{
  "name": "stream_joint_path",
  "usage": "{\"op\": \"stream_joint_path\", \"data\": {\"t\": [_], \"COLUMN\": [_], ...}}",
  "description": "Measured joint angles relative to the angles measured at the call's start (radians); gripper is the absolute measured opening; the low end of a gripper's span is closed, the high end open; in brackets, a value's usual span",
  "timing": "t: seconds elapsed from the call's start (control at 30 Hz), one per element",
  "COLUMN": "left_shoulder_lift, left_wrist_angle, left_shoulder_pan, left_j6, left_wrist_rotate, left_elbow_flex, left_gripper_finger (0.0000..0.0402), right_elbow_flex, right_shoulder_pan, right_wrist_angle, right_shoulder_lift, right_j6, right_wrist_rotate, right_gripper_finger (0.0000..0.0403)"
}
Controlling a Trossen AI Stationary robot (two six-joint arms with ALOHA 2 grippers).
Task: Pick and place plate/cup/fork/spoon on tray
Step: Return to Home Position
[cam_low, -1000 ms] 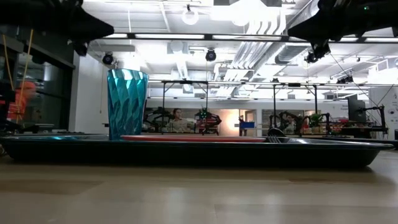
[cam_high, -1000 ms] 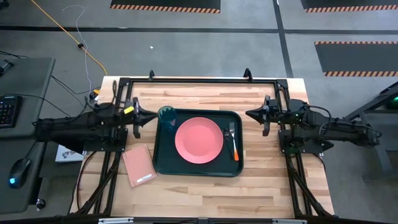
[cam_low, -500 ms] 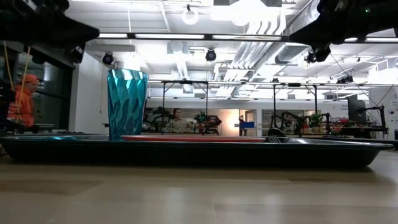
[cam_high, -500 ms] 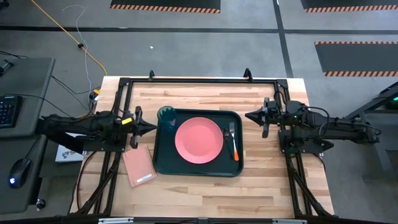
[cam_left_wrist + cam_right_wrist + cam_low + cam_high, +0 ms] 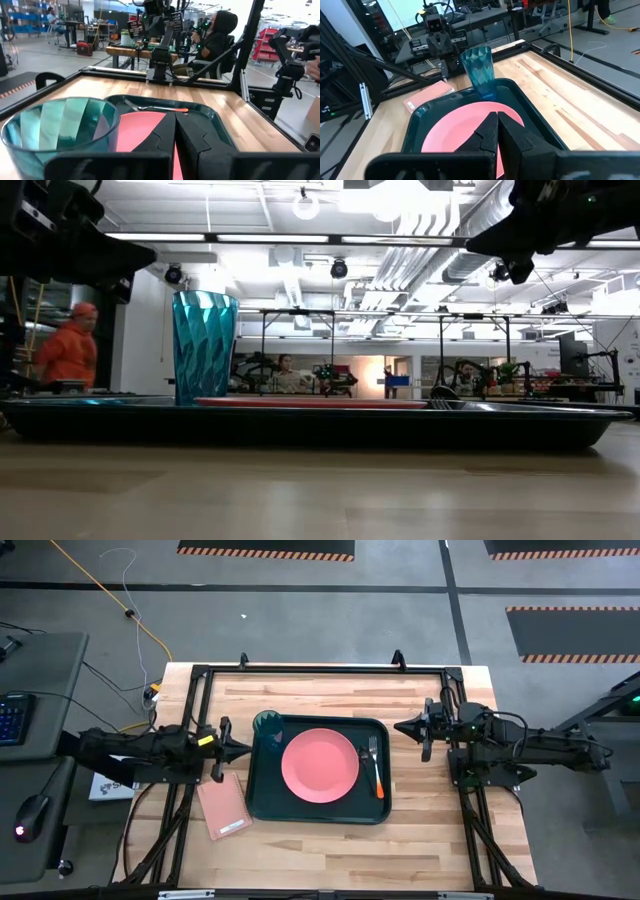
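The tray [image 5: 318,772], dark green with rounded corners and a raised rim, lies centred on the wooden counter [image 5: 330,690] between the two arms, which puts it within reach of either. On it, the cup [image 5: 267,725], a faceted translucent teal tumbler, stands upright in the far corner on the left arm's side, clear of the other items. The plate [image 5: 320,764], round, flat and salmon-pink, lies in the middle of the tray and takes up most of its depth. The fork [image 5: 375,765], silver tines and orange handle, lies lengthwise just beside the plate on the right arm's side, tines toward the far rim. A dark utensil appears to lie alongside the fork, probably the spoon, but this cannot be confirmed. A pink pad [image 5: 224,806] sits on the counter off the tray's near-left corner. The left gripper [image 5: 240,750] hangs just outside the tray's left rim, fingers pressed together and empty; the right gripper [image 5: 402,725] hangs off the right rim, likewise closed on nothing. Judged from this layout, placement looks complete or nearly so, with both arms held clear.
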Motion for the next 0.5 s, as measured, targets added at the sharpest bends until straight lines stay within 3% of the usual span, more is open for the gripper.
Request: {"op": "stream_joint_path", "data": {"t": [0.27,0.5], "left_shoulder_lift": [0.009,0.015], "left_wrist_angle": [0.001,0.0], "left_shoulder_pan": [0.0,0.0], "left_j6": [0.008,0.006], "left_wrist_rotate": [0.013,0.016], "left_elbow_flex": [0.0,0.0], "left_gripper_finger": [0.0,0.0001], "right_elbow_flex": [0.0,-0.001], "right_shoulder_pan": [-0.001,-0.001], "right_wrist_angle": [-0.014,-0.154], "right_shoulder_lift": [-0.003,-0.099], "right_j6": [0.001,0.037], "right_wrist_rotate": [0.001,0.08], "right_gripper_finger": [0.0,0.0]}}
